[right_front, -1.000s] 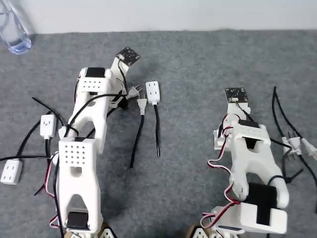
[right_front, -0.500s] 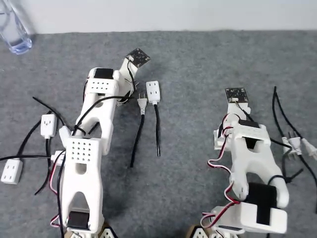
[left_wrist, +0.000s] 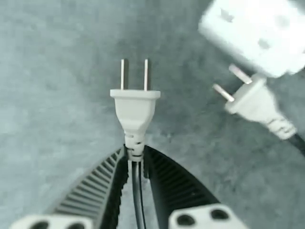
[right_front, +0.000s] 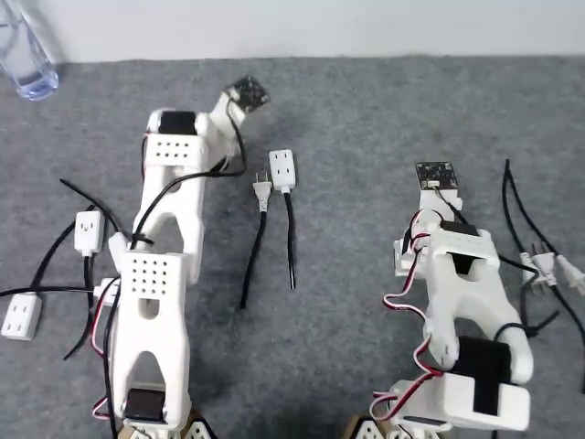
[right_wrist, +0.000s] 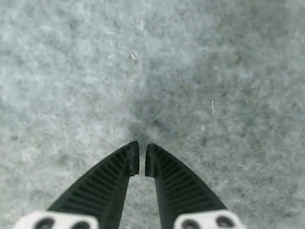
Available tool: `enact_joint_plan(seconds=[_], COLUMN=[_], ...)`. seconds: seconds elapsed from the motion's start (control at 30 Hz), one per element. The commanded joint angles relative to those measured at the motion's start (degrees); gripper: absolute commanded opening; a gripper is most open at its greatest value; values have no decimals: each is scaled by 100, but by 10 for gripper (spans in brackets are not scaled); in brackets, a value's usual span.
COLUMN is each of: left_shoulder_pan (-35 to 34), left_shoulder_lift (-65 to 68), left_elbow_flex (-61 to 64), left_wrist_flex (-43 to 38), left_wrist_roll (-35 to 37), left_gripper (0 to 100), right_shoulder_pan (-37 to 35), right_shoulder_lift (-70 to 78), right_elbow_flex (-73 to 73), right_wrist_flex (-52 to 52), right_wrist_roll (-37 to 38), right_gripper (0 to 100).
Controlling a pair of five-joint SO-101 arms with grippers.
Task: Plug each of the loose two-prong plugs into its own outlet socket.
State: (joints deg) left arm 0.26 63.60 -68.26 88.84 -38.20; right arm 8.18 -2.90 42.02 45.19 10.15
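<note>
My left gripper [left_wrist: 135, 151] is shut on the cord end of a white two-prong plug [left_wrist: 135, 102], whose prongs point away from the fingers, above the grey mat. Just beyond it lie a second white plug [left_wrist: 255, 102] and a white outlet socket [left_wrist: 255, 31]. From above, that loose plug [right_front: 262, 190] and socket [right_front: 282, 170] lie side by side to the right of the left arm [right_front: 178, 155], whose wrist hides the held plug. My right gripper [right_wrist: 141, 160] is shut with nothing in it, low over bare mat.
Two more white sockets [right_front: 88, 231] [right_front: 20, 317] on black cords lie left of the left arm. More plugs and cords [right_front: 548, 265] lie at the right edge. A clear glass [right_front: 27, 55] stands at the far left corner.
The left arm's wrist has swung and drawn back from the loose plug and socket, carrying the held plug out of sight under it. The right arm has not moved.
</note>
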Motion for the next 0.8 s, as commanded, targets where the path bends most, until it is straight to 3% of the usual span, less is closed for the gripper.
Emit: enact_joint_plan(seconds=[0.0, 0.1, 0.23, 0.53, 0.77], left_shoulder_pan=[-18, -35, 18, 958, 1090], left_shoulder_lift=[-475, -484, -738, -1960, -3437], left_elbow_flex=[-1604, -2237, -2123, -708, 734], left_wrist_flex=[1002, 1187, 1187, 1187, 1187], left_wrist_roll=[-26, 193, 369, 624, 853], left_gripper=[11, 11, 10, 10, 10], right_shoulder_pan=[48, 40, 40, 48, 40], right_shoulder_lift=[-251, -251, -259, -259, -259], right_elbow_flex=[-35, -35, 26, 44, 53], right_wrist_flex=[-119, -127, -207, -286, -303], right_wrist_roll=[-44, -44, -44, -70, -70], right_gripper=[44, 43, 43, 44, 44])
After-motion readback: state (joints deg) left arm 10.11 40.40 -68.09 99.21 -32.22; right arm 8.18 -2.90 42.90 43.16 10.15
